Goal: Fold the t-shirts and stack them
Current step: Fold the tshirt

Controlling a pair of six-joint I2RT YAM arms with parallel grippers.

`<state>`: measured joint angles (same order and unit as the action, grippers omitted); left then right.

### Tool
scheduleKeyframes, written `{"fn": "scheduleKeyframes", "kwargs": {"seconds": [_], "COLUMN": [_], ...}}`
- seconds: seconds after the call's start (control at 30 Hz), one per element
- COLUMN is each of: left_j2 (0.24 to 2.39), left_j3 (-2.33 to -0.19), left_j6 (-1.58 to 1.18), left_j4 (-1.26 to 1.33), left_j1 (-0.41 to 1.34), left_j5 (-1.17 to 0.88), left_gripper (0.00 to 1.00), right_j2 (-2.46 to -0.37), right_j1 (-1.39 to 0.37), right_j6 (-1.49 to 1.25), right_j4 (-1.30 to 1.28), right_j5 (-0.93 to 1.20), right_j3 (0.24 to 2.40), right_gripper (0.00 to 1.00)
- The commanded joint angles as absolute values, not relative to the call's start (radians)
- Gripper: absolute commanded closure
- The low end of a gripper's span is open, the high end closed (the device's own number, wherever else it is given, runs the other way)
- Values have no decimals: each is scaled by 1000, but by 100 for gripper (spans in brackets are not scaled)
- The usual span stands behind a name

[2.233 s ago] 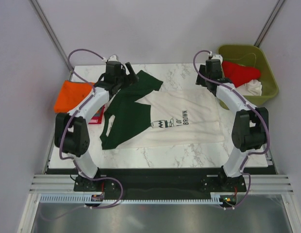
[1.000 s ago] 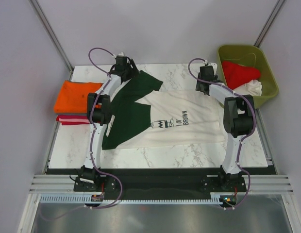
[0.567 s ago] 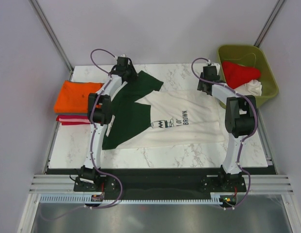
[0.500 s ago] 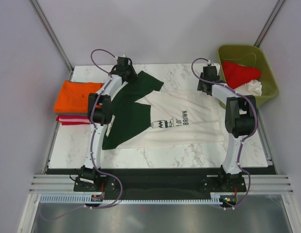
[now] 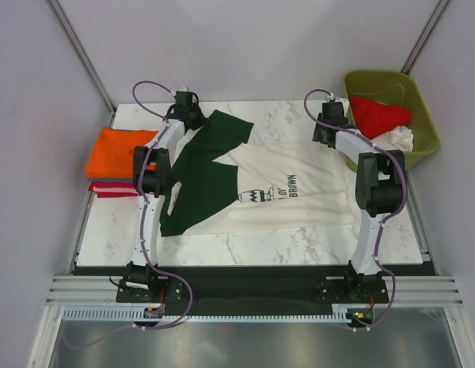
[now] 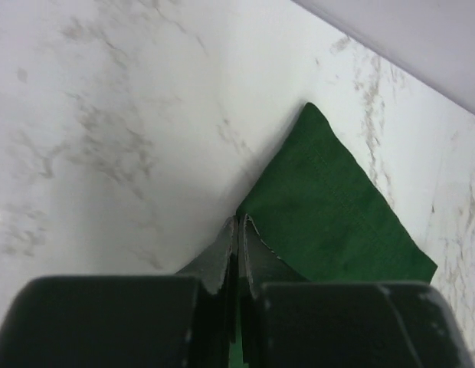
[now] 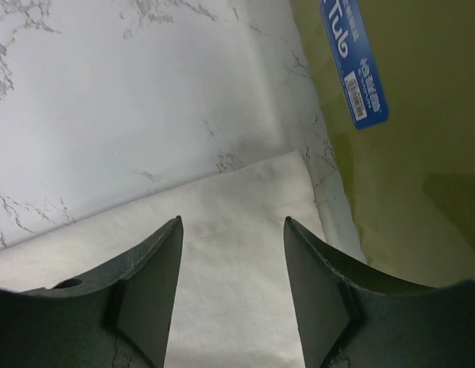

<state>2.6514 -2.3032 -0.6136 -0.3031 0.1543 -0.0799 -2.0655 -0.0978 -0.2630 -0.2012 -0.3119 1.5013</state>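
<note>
The cream cotton t-shirt with dark green sleeves and a printed chest is lying flat on the white marble counter, with its collar toward the left. The left gripper is reaching the far-left part of the shirt and is pinching the edge of the dark green sleeve, with its 2 fingers pressed together on the cloth. The right gripper is hovering with its jaws spread apart over the far hem corner of the shirt, just beside the olive-green plastic bin, and it is grasping nothing. I am judging that the first fold is only starting: the shirt is not yet folded, while 1 folded orange t-shirt is resting on a folded red t-shirt at the left edge. Next, the right gripper should be lowering and clamping that hem corner, so that both arms are carrying the far edge toward the near edge together.
</note>
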Motion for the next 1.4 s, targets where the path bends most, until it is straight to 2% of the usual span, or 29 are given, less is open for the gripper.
{"fn": "scheduleKeyframes", "kwargs": {"seconds": [0.0, 0.53, 0.87, 1.37], "left_j2": [2577, 2563, 2536, 2537], "left_j3": [-2280, -2258, -2224, -2221], "left_j6": [-621, -627, -635, -664], "left_j4": [-239, -209, -187, -144], "left_j1": [118, 84, 40, 11], "left_j5": [-64, -37, -25, -58], "left_gripper": [98, 98, 98, 98], "right_j2": [-2111, -2244, -2249, -2334], "right_j1": [-95, -97, -135, -143], "right_j6": [-278, -255, -235, -218], "right_j4": [-235, -305, -311, -339], "right_j5": [-321, -394, -400, -413], "right_j3": [1601, 1747, 1822, 1940], "right_gripper": [37, 40, 33, 36]}}
